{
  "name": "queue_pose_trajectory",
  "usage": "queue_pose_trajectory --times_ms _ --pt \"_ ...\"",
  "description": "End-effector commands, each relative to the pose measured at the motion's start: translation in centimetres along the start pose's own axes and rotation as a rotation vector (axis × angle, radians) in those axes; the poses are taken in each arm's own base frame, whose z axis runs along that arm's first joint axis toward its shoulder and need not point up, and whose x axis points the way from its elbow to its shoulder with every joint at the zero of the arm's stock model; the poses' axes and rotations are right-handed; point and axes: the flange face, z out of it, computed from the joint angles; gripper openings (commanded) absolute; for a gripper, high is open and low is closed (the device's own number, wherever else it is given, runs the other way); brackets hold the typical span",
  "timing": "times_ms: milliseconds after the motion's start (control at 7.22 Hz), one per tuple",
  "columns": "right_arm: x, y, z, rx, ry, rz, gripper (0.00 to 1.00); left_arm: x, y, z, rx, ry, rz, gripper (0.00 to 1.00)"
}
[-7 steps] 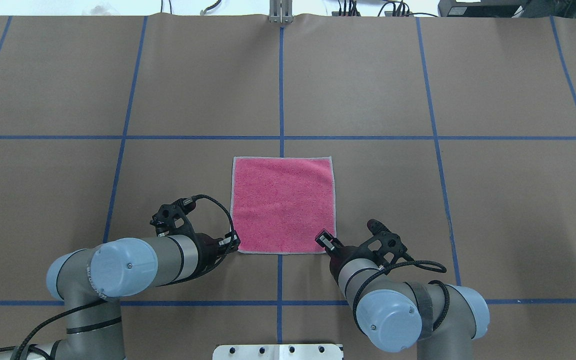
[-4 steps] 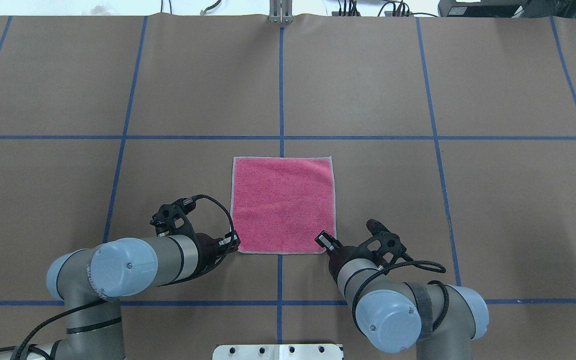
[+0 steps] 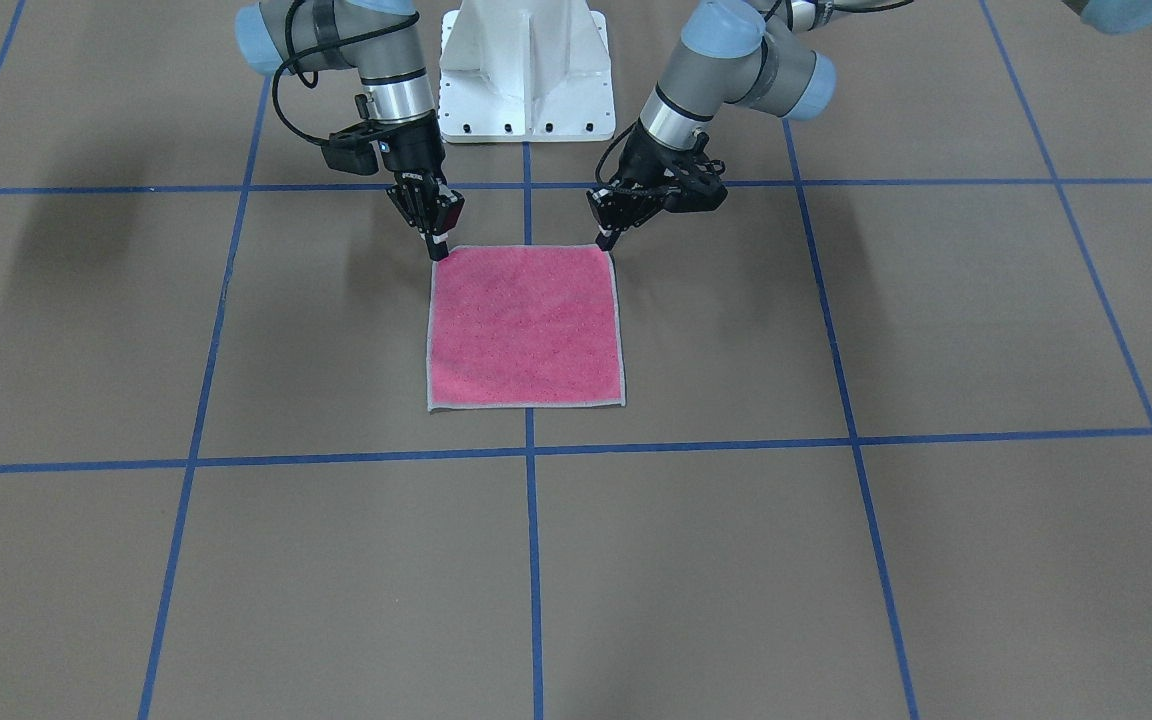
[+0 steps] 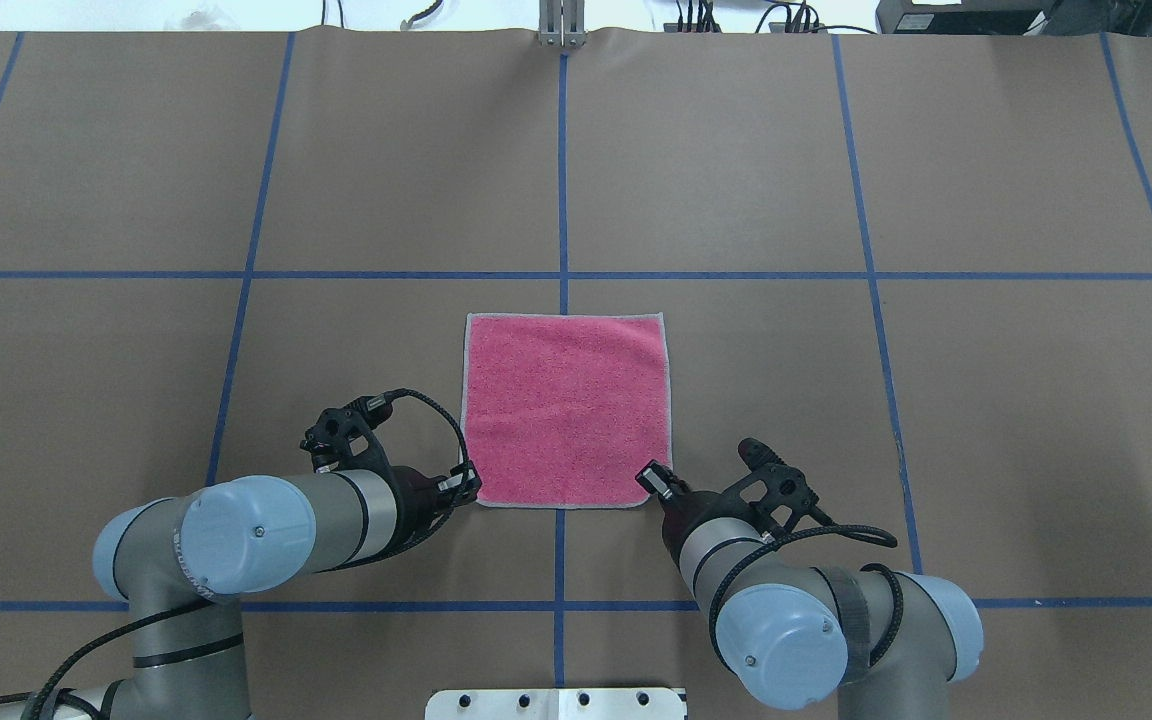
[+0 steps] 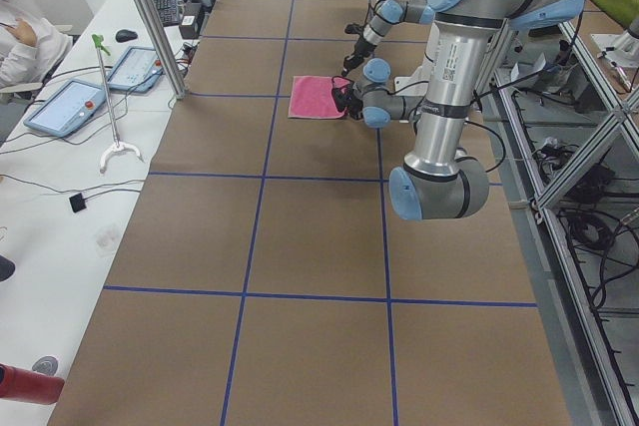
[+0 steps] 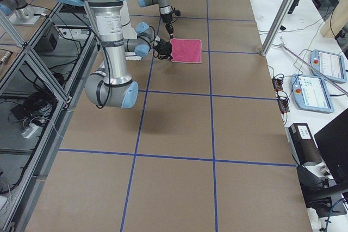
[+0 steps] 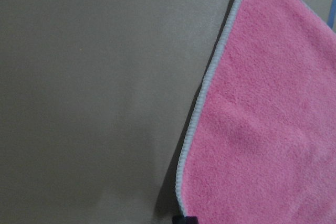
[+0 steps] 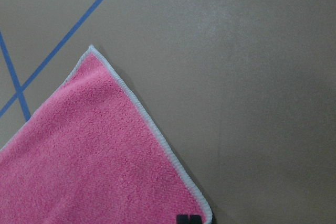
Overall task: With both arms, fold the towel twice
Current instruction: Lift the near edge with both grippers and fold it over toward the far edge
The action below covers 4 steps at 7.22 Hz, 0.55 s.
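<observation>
The towel (image 4: 566,410) lies flat and unfolded, pink face up, its light grey border showing all round; it also shows in the front view (image 3: 526,325). My left gripper (image 4: 471,490) points down at the towel's near-left corner, fingers together, its tip at the border in the left wrist view (image 7: 185,219). My right gripper (image 4: 652,480) points down at the near-right corner, fingers together, its tip on the pink cloth just inside the corner (image 8: 188,217). In the front view the left gripper (image 3: 604,240) and right gripper (image 3: 439,250) touch the two corners nearest the robot. No corner is lifted.
The table is covered in brown paper with a grid of blue tape lines (image 4: 563,160). The white pedestal base (image 3: 526,70) stands behind the towel on the robot's side. Operator desks with tablets (image 6: 318,77) flank the table's far edge.
My right gripper has closed its fingers at the towel's near-right corner. The left arm and the towel have not moved.
</observation>
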Motion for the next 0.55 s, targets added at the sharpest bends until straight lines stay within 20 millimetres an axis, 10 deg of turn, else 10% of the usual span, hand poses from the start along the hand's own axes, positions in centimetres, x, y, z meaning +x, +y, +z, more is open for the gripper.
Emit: queue_pose_trajectory --times_ms 0,416 --pt "-0.4 -0.3 -0.3 0.014 -0.020 0.004 0.00 0.3 0.1 -0.2 -0.002 0.006 0.000 0.00" --pt "-1.4 -0.7 -1.6 0.016 -0.046 0.013 0.00 1.0 0.2 -1.1 -0.009 0.028 -0.001 0.00"
